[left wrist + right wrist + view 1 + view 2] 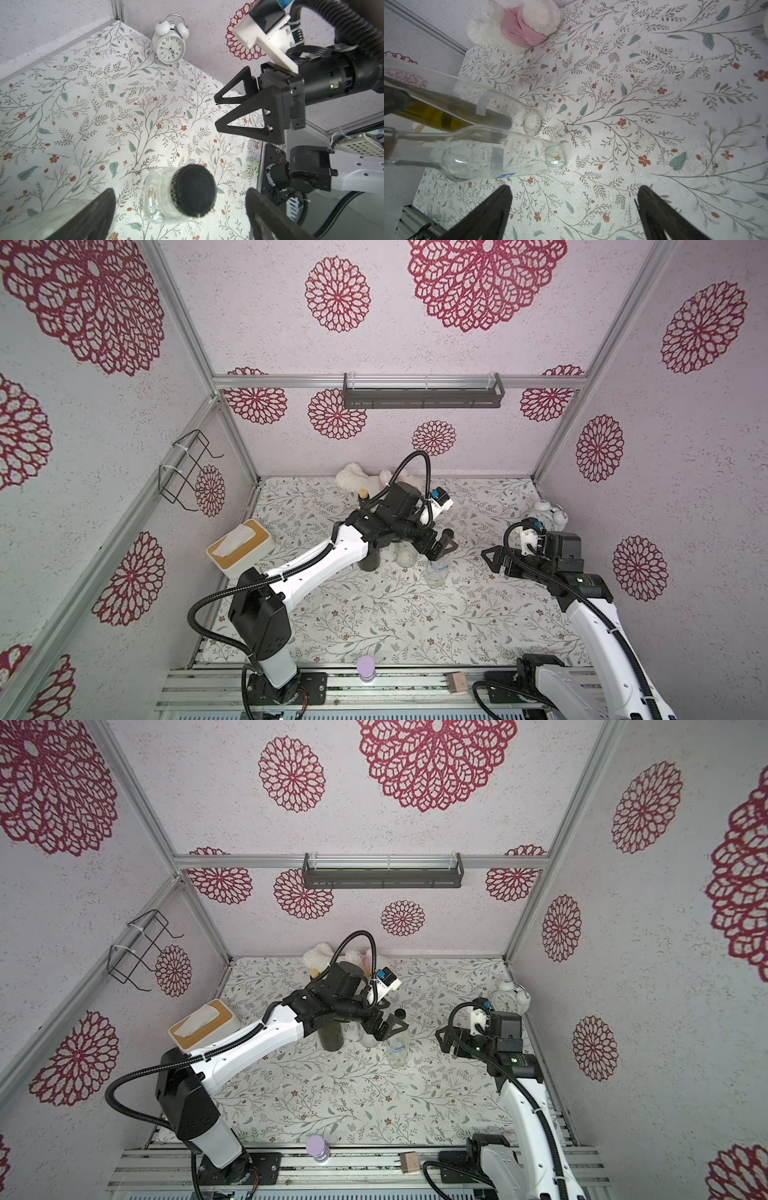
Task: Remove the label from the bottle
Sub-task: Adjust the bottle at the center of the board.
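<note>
- Left end effector [442, 549] is spread wide and hangs right over the cap [194, 191] of the bottle [437, 572]. In the left wrist view the black cap sits between the two fingers [97, 214] with a gap on each side, so nothing's gripped.
- Right end effector [216, 112] is spread apart too and holds nothing. It's off to the right of the bottle with bare surface [374, 614] between them, tips pointing toward it.
- The bottle is clear glass, standing upright around the middle of the floral surface.
- It has a small label [397, 1048] with some blue on its side. The right wrist view catches a blue corner of it [506, 175].
- Two more stand bunched just left of it: an olive bottle [370, 561] and a second clear bottle [405, 556]. Can't tell if any of them touch.
- White alarm clock [547, 515] is in the far right corner.
- Plush toy [359, 476] lies against the back wall and a tissue box [239, 547] sits at the left edge.
- A little purple-capped bottle [366, 670] and a wood block [457, 682] sit on the front rail, well apart from the rest.
</note>
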{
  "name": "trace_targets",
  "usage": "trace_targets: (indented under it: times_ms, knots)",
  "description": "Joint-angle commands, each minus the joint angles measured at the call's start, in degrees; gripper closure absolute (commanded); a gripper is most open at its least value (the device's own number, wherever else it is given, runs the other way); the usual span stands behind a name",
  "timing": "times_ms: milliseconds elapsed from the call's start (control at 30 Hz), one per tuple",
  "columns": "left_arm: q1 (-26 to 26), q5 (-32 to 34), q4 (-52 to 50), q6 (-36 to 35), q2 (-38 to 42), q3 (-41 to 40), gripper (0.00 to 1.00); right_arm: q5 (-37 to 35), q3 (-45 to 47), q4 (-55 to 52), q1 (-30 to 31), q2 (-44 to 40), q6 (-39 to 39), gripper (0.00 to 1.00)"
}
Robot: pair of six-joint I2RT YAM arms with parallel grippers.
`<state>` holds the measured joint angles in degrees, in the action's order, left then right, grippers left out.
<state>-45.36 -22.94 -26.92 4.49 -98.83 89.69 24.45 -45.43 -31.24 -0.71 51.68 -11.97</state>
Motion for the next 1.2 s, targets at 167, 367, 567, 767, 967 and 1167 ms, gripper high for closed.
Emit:
trace_targets:
  times_ms: [167,367,567,767,967,1167]
  knots:
    - [-1.62,0.54,1.10,-2.33,-2.89,3.58,0.07,-0.75,-0.07,0.48,-0.27,0.43,1.60,0.03]
    - [-2.27,1.72,0.37,-2.90,-4.40,4.29,0.13,-1.14,0.11,0.40,-0.26,0.18,1.68,0.03]
    - [-2.92,3.43,0.52,-2.96,-5.18,4.29,0.25,-1.17,0.25,0.39,-0.26,0.08,1.68,0.03]
    - [-3.26,4.62,1.14,-3.04,-5.32,3.95,0.38,-1.20,0.49,0.39,-0.26,-0.35,1.64,0.03]
    - [-3.28,5.88,1.60,-3.19,-5.07,3.57,0.49,-1.25,0.48,0.39,-0.26,-0.45,1.58,0.04]
    - [-3.26,6.67,2.39,-3.12,-4.30,2.74,0.58,-1.24,0.43,0.54,-0.26,-0.54,1.51,0.04]
